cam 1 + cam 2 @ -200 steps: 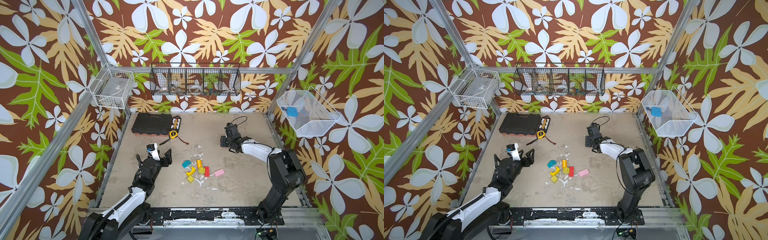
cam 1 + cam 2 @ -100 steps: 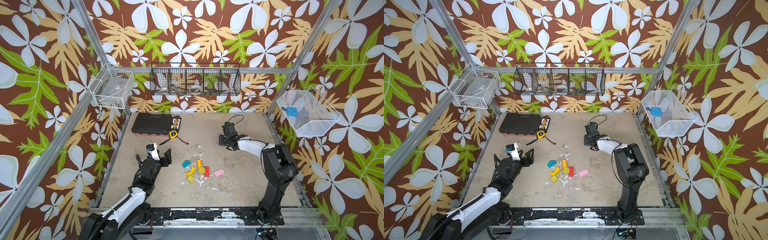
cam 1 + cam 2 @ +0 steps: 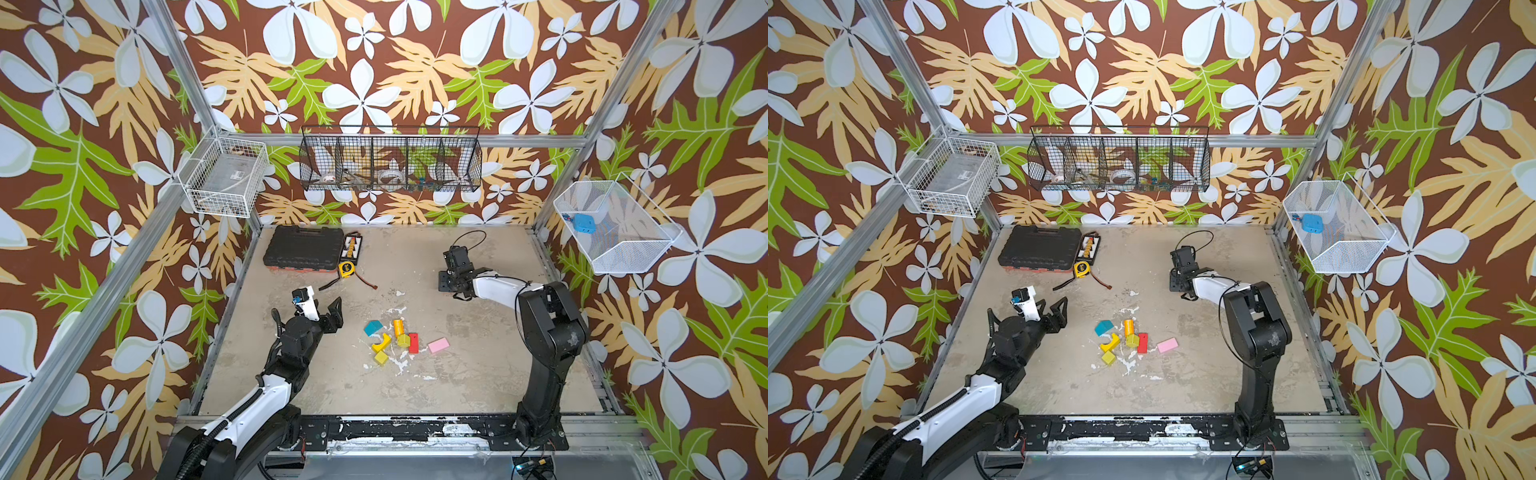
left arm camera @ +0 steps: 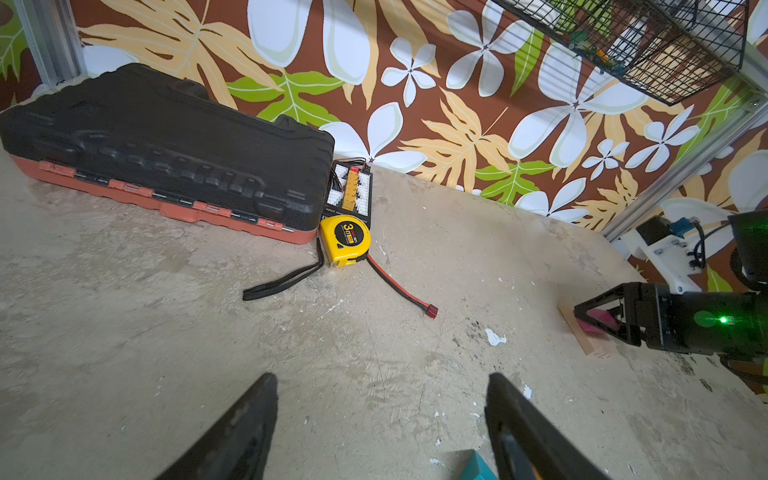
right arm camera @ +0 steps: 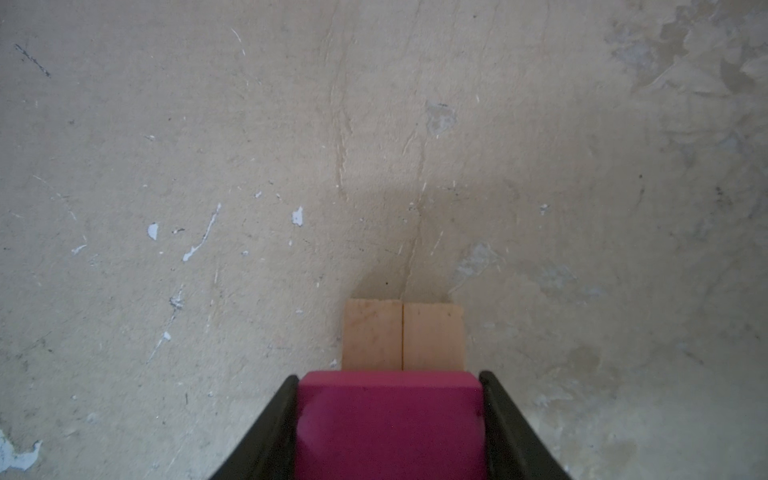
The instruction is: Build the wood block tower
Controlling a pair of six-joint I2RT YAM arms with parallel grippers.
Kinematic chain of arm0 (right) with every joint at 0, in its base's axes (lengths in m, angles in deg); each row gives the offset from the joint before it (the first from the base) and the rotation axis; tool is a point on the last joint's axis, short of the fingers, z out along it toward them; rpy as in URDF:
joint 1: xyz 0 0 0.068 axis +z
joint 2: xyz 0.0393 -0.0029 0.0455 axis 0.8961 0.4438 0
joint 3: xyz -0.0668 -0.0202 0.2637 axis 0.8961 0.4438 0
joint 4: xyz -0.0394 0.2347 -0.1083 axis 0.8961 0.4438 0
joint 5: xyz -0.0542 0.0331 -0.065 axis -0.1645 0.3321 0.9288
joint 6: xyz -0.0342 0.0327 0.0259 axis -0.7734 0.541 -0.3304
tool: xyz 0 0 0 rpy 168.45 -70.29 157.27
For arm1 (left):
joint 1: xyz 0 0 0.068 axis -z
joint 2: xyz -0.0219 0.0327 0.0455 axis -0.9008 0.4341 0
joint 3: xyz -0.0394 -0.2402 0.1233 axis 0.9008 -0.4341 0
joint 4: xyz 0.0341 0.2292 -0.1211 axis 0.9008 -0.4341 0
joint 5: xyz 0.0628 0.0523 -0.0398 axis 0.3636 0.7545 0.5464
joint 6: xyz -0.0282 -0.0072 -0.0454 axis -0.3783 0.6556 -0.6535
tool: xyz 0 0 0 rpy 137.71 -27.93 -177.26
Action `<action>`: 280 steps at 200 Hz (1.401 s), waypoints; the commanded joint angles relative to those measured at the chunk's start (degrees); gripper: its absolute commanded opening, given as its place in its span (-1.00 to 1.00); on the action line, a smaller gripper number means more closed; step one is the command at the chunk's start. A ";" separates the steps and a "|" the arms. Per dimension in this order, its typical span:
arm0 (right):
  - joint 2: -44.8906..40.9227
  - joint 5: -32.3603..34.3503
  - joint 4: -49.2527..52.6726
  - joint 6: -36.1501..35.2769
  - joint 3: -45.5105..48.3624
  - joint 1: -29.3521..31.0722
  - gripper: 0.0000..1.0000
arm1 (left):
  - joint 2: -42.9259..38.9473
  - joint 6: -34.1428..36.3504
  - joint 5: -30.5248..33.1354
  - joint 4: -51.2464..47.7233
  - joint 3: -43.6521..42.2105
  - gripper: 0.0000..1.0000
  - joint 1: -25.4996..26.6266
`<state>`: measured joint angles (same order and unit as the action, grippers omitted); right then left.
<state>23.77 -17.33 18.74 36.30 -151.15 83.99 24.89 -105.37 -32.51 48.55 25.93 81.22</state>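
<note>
On the surface (image 3: 478, 374), a black tool case (image 3: 302, 248) is laid at the back left corner. The left gripper (image 4: 380, 378) is held toward the left edge, jaws spread wide, nothing gripped. The right gripper (image 5: 388, 376) is held toward the back edge, right of middle, jaws clamped on a magenta block (image 5: 390, 424). Loose wood blocks (image 3: 403, 340) are scattered mid-surface. Two tan planks (image 5: 403, 334) are laid touching side by side beneath the magenta block; contact cannot be told. A tape measure (image 3: 345, 269) is set beside the case.
</note>
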 commanded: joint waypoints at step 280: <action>1.16 2.00 0.45 -0.77 -0.89 -0.10 0.26 | -0.04 -0.43 0.57 0.99 0.25 0.57 -0.04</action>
<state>24.91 -16.00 19.11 35.28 -151.90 83.95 24.89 -105.39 -32.27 48.55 25.93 81.22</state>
